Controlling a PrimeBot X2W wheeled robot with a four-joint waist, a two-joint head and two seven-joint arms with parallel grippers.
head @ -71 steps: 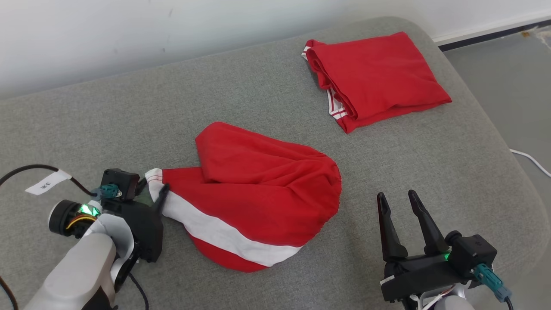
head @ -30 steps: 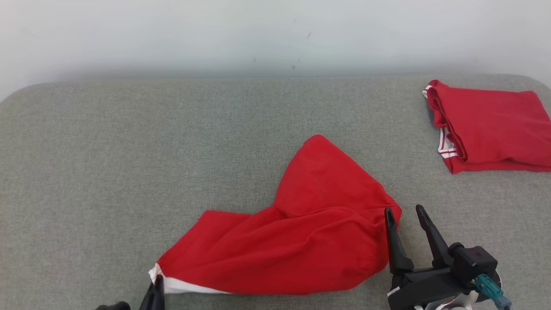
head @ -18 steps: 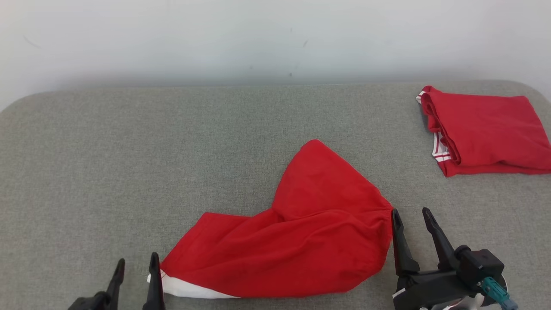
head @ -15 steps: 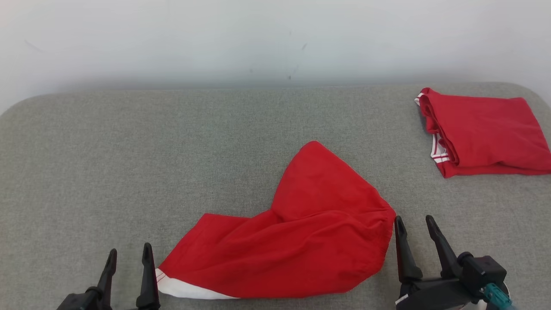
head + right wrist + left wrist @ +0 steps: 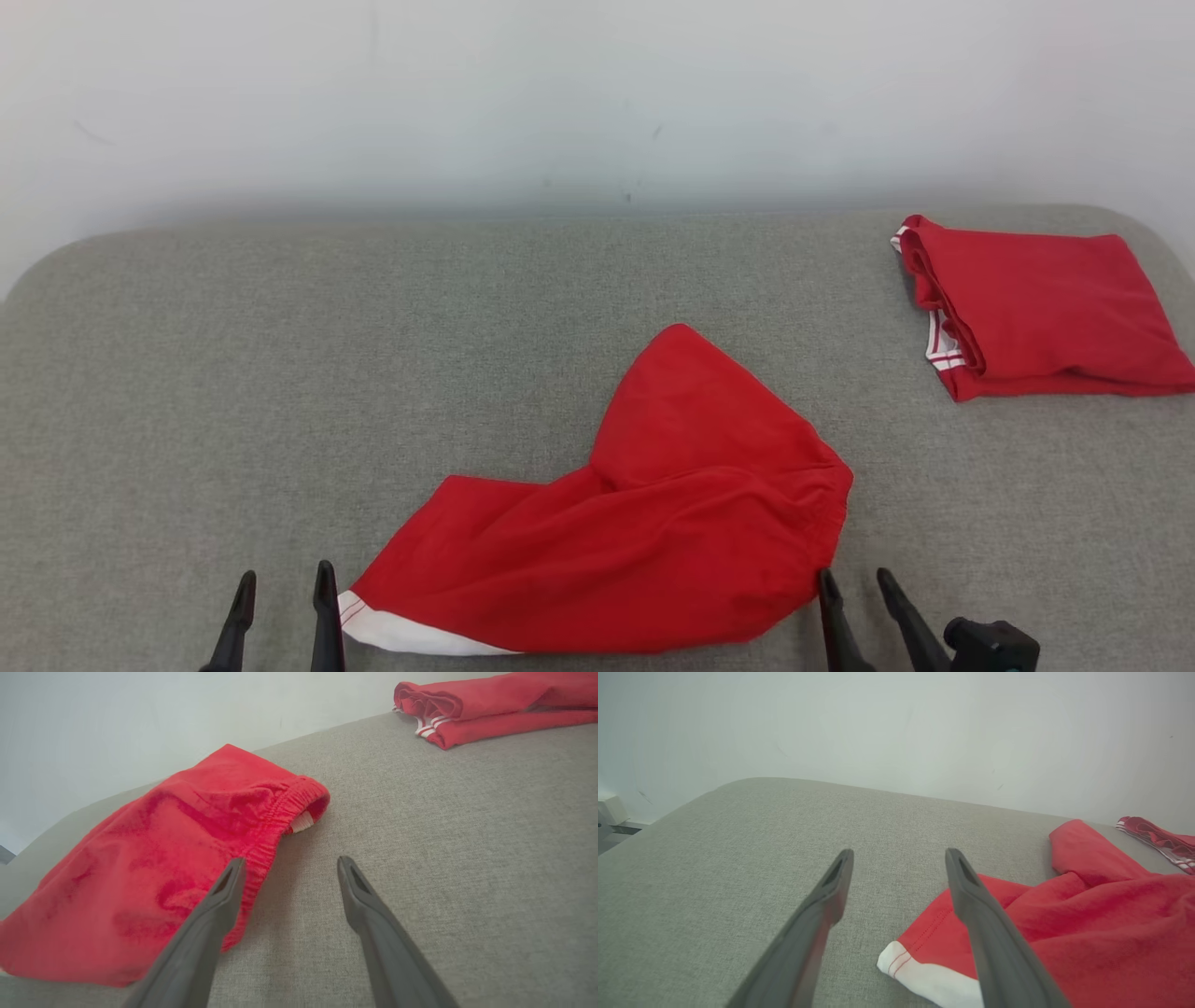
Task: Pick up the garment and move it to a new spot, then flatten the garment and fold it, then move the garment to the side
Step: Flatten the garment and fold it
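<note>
Left gripper (image 5: 286, 574), two dark fingers: grip on white hem corner (image 5: 369, 623) of red fabric garment (image 5: 653, 532) released; jaws now parted, just beside corner. Garment pulled out longer; broad white band now mostly hidden.

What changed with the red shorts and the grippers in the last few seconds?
The left gripper pulled the shorts leftward by their white-trimmed corner, spreading them out, then let go; its jaws stand open beside it. The right gripper stayed open and empty; the folded red garment stayed put.
</note>
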